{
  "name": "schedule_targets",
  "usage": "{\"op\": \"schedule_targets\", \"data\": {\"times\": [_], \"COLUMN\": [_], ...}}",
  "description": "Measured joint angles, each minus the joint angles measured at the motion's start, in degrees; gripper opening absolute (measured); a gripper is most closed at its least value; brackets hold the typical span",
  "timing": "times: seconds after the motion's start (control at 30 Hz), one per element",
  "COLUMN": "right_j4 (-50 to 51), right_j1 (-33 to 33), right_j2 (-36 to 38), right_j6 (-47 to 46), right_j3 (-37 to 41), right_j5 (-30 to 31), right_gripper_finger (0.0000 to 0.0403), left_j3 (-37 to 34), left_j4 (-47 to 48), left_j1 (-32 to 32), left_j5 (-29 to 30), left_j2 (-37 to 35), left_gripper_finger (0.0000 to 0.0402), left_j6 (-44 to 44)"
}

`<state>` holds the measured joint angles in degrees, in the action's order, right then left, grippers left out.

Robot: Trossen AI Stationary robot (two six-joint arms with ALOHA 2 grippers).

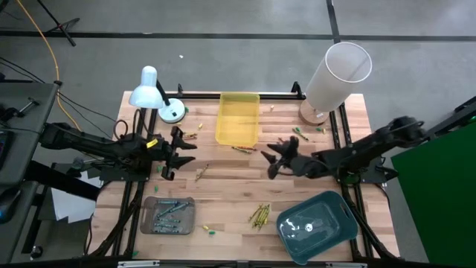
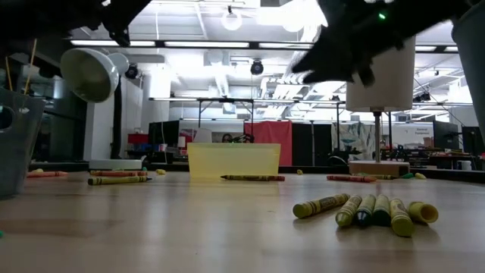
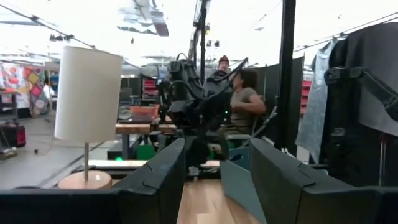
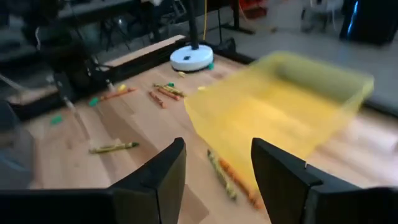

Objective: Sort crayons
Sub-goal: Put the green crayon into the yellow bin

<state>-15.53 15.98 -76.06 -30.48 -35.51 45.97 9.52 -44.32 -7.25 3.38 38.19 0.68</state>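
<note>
Here, left tool [image 1: 181, 151] and right tool [image 1: 272, 158] open, raised, facing across table [image 1: 230, 186]

- A yellow tray [image 1: 238, 119] sits at the back of the table [image 1: 230, 182].
- A white lamp [image 1: 152, 91] stands nearby.
- A teal tray [image 1: 318, 223] sits in front.

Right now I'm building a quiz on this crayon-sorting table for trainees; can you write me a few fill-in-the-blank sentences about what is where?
1. The yellow tray at the table's far edge holds ____ crayons.
2. The grey tray sits on the ____ arm's side of the table.
3. The loose cluster of crayons lies beside the ____ tray.
4. The left gripper and the right gripper both have their fingers ____, holding nothing.

Missing words: no; left; teal; open
</note>
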Motion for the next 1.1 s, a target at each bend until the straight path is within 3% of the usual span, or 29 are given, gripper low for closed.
{"op": "schedule_targets", "data": {"times": [0.13, 0.27, 0.47, 0.73, 1.1], "right_j4": [0.0, -0.2, -3.2, -7.5, -8.3], "right_j1": [-1.6, -3.2, -3.2, -1.7, -1.2], "right_j2": [1.6, 1.3, 1.3, 1.3, 1.3], "right_j6": [-5.3, -3.7, 4.6, 16.5, 17.5], "right_j3": [3.4, 2.6, 0.8, 0.7, 0.7], "right_j5": [-3.9, -7.1, -9.2, -19.1, -19.4], "right_gripper_finger": [0.0176, 0.0176, 0.0176, 0.0176, 0.0176], "left_j3": [0.0, 0.0, 0.0, 0.0, 0.0], "left_j4": [1.1, 1.6, 1.8, 2.5, 2.5], "left_j1": [0.0, 0.0, 0.0, 0.0, 0.0], "left_j5": [-0.4, -0.3, -0.4, -0.6, -0.6], "left_j2": [1.4, 3.0, 3.7, 3.7, 3.7], "left_gripper_finger": [0.0161, 0.0161, 0.0161, 0.0161, 0.0161], "left_j6": [1.1, 0.1, 0.7, 2.1, 2.2]}}
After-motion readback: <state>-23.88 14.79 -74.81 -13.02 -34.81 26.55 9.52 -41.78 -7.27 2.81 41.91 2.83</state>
